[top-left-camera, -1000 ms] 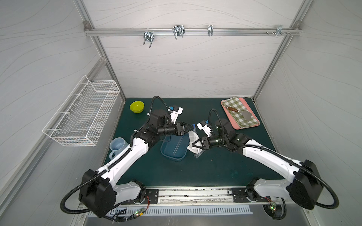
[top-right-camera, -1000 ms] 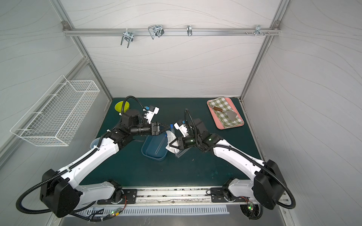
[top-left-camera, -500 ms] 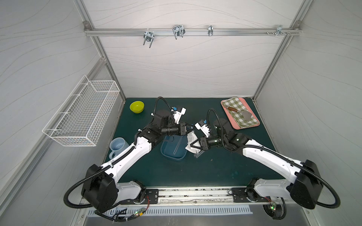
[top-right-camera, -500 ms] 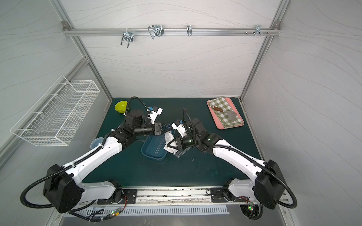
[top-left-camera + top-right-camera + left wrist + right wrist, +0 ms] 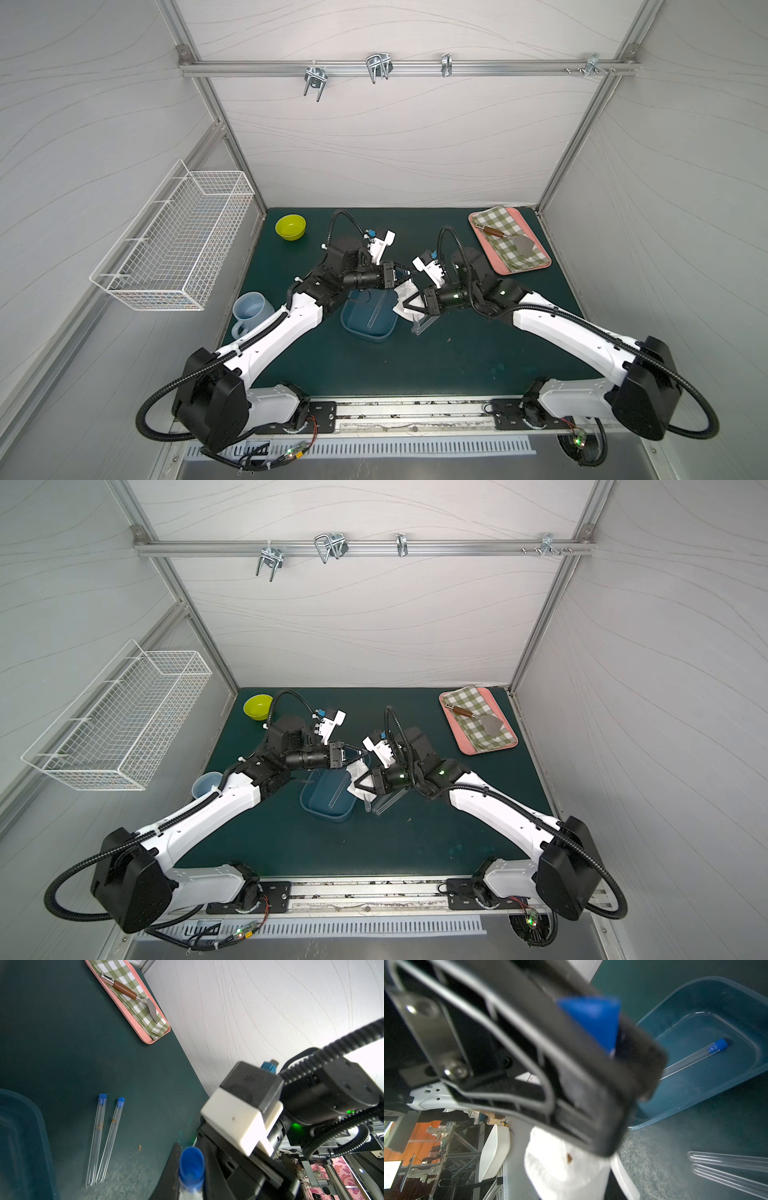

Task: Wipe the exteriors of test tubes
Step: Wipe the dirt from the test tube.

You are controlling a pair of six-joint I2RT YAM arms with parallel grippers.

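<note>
Left gripper (image 5: 406, 272), half open a second ago, now clamps a blue-capped clear test tube (image 5: 191, 1165) above the rounded blue plastic tray (image 5: 368, 337). The right gripper (image 5: 402, 306) pinches a crumpled white wipe (image 5: 402, 291). Two more tubes (image 5: 104, 1136) lie at the tray's three o'clock.

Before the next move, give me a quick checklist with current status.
1. The left gripper shut on the held tube at its blue cap: ok.
2. The right gripper gripping the white wipe: ok.
3. Wipe wrapped around the held tube's body: cannot tell, hidden in every view.
4. The two tubes on the mat clean: not ok, brown specks show.
5. The fourth tube accounted for: ok, lying in the blue tray.
</note>
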